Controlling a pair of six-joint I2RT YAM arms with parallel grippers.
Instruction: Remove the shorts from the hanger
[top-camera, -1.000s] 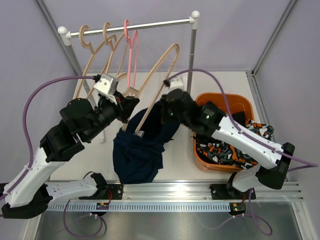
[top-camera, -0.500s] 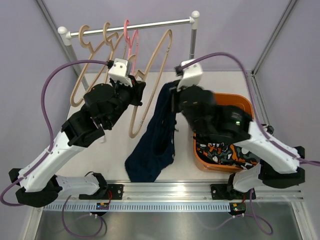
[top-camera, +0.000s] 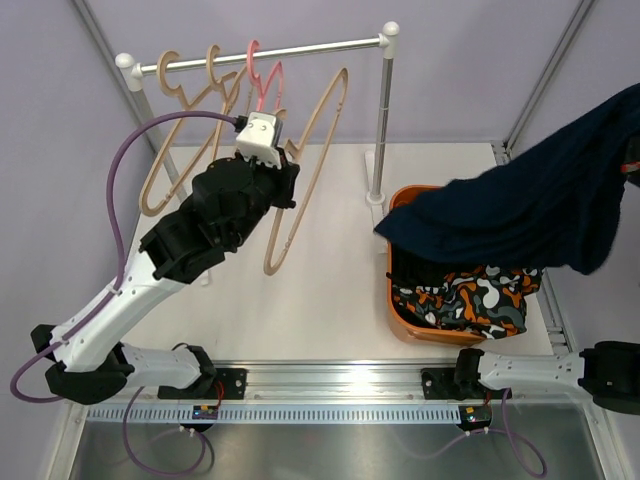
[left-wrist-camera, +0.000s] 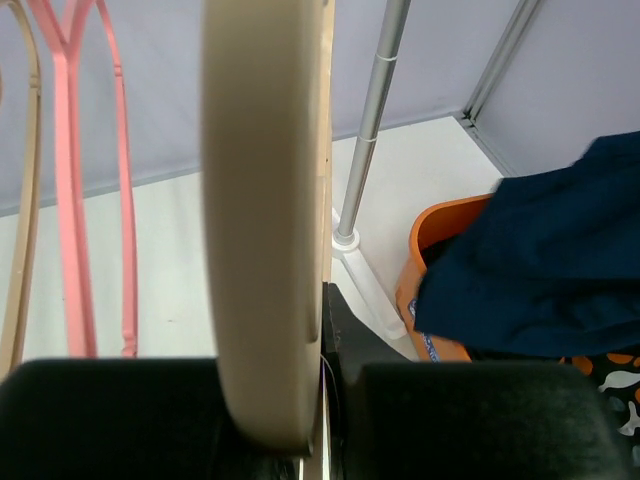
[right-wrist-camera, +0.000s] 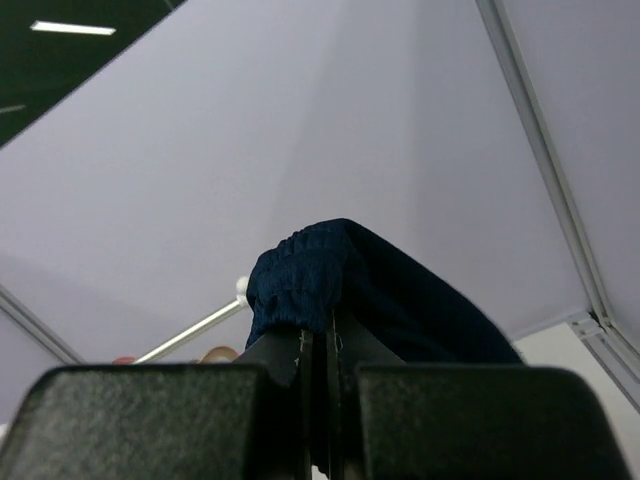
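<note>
Limp dark navy cloth shorts hung in the air at three o'clock, clear of the bare beige wooden hanger and above an orange plastic tub holding blotch-patterned shorts. The right tool was closed on their gathered waistband; the left tool was clamped on that hanger near eleven o'clock. The fabric looked light, soft and floppy, so the thicker waistband seemed the surest place to pinch.
</note>
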